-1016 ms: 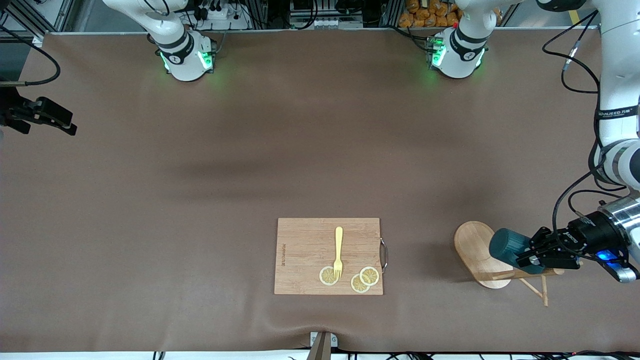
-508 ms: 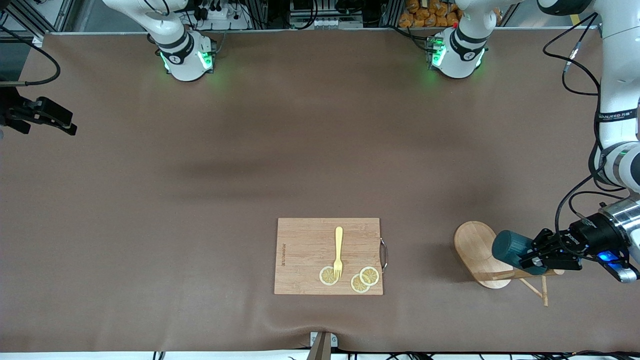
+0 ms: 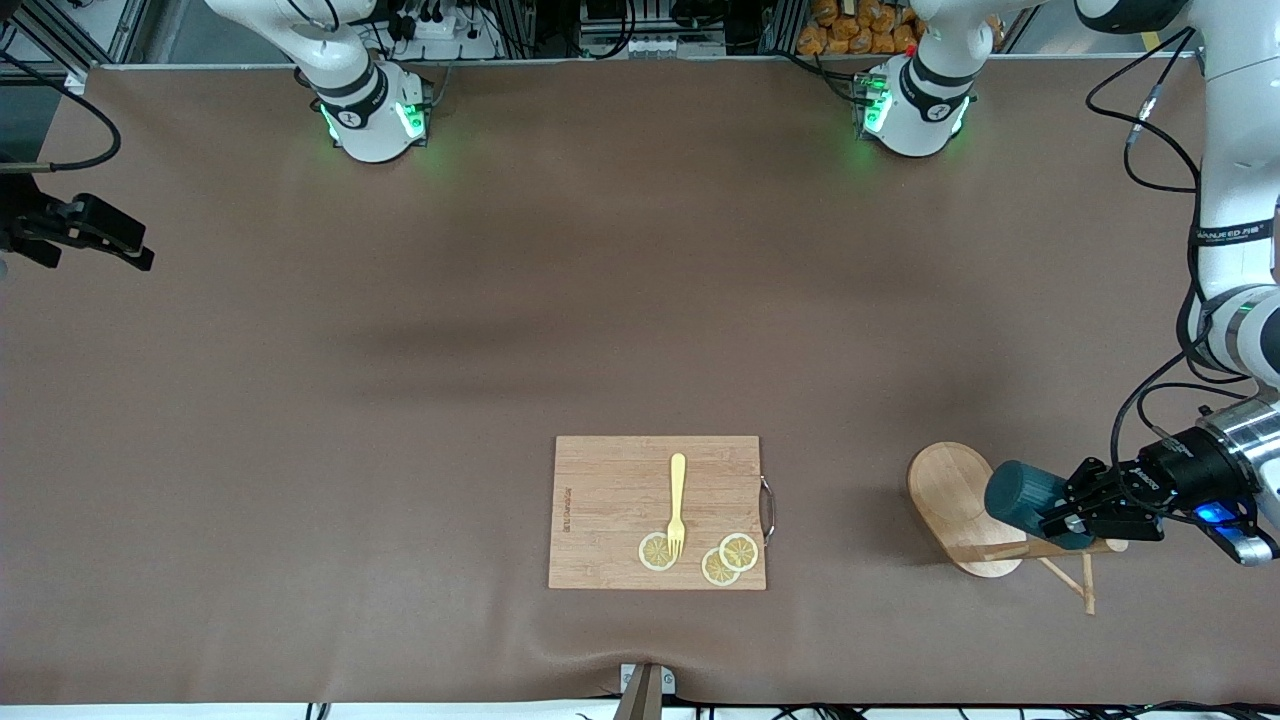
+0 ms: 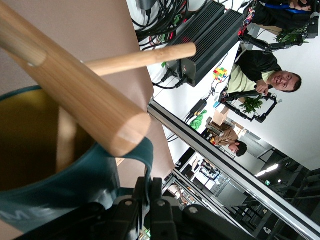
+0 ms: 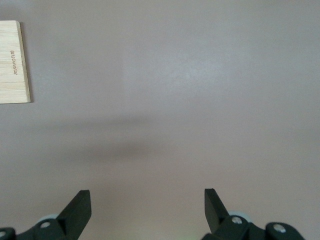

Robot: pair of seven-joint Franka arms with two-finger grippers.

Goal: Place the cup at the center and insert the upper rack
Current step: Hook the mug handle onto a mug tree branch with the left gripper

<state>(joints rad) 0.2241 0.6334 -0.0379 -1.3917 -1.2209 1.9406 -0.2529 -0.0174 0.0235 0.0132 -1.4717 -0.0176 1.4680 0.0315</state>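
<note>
— Gripping what, the left gripper (image 3: 1068, 522)?
— Clamped on the cup (image 3: 1022, 495) by its handle, over the upper rack (image 3: 962, 510) at the left arm's end; a peg reaches inside the cup.
— Best move?
— I'd draw it along the peg, level, so the rack doesn't tip; the right gripper (image 5: 147, 205) waits, jaws wide, above bare table.

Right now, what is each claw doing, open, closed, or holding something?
Left gripper: shut on the cup, over the rack.
Right gripper: open, holding nothing, over the bare table.
</note>
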